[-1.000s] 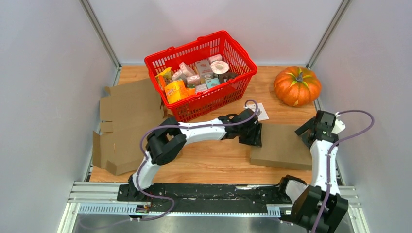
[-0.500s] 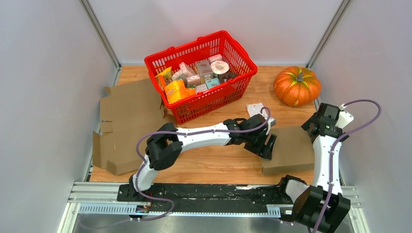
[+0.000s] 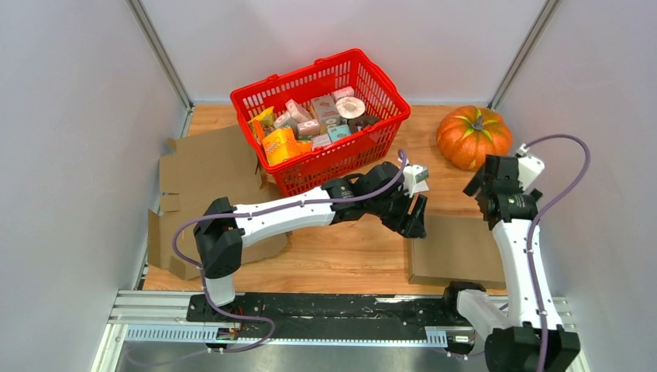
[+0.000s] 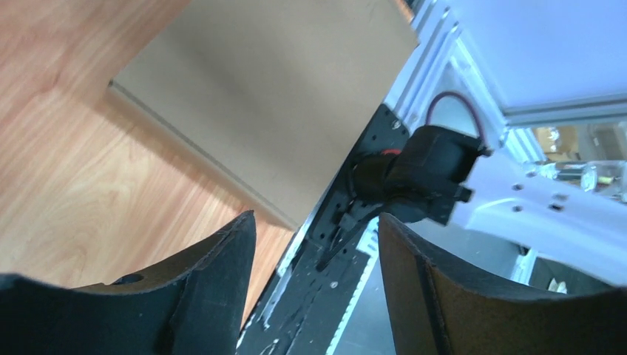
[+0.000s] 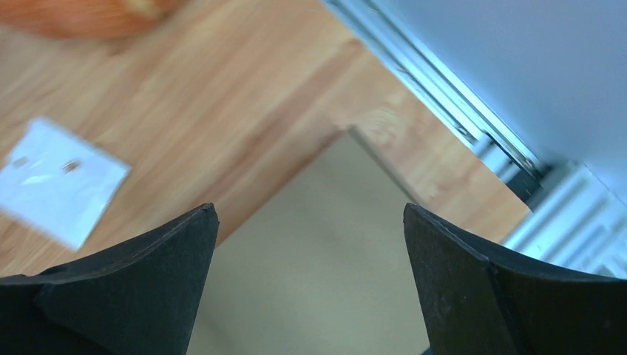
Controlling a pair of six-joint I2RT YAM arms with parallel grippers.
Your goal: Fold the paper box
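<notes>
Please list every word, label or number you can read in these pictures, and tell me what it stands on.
No text can be read anywhere.
packages in the red basket: printed, but too small to read.
white paper slip: faint dark marks, blurred, unreadable.
paper box: plain, no print visible.
flat cardboard: plain, no print visible.

No wording is legible: print on the small packets (image 3: 325, 108) in the red plastic basket (image 3: 341, 159) and marks on the white paper slip (image 5: 59, 181) are too small
</notes>
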